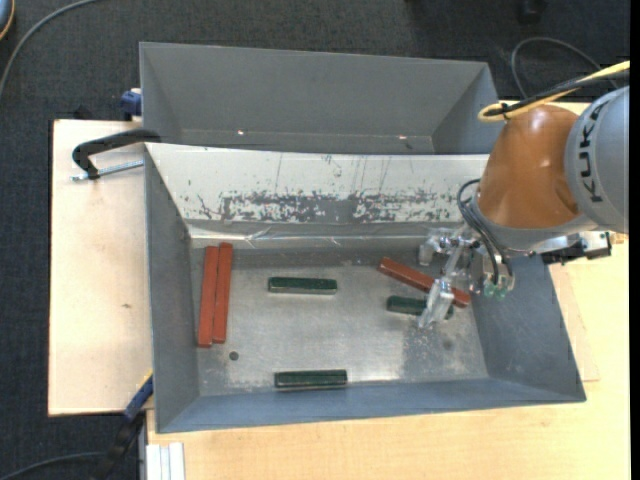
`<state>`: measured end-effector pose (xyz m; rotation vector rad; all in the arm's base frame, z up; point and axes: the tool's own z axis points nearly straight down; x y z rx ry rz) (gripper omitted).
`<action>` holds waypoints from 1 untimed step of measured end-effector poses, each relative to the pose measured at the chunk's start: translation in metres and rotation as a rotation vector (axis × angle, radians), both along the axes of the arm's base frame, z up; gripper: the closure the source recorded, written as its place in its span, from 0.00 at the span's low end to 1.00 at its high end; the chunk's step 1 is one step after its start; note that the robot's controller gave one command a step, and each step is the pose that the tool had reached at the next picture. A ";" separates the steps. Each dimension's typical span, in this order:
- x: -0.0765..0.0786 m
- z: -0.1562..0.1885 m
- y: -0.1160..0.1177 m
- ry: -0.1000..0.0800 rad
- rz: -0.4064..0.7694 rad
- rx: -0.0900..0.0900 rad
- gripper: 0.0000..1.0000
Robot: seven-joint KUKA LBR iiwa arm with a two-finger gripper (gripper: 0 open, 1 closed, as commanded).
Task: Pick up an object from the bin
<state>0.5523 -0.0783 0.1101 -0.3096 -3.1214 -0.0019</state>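
Observation:
My gripper (436,306) is low in the right part of the bin, reaching in from the right. It sits right over the right end of a red bar (405,272) that lies slanted from upper left to lower right. A short dark green bar (404,306) lies just below the red one, touching or nearly touching the gripper's left side. Whether the red bar is gripped cannot be told from this view.
Two red bars (214,294) lie side by side along the left wall. A dark green bar (302,286) lies mid-floor and another (310,379) lies near the front wall. The arm's orange cover hangs over the right rim.

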 end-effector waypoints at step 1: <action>0.014 -0.041 0.031 -0.003 -0.093 0.001 0.00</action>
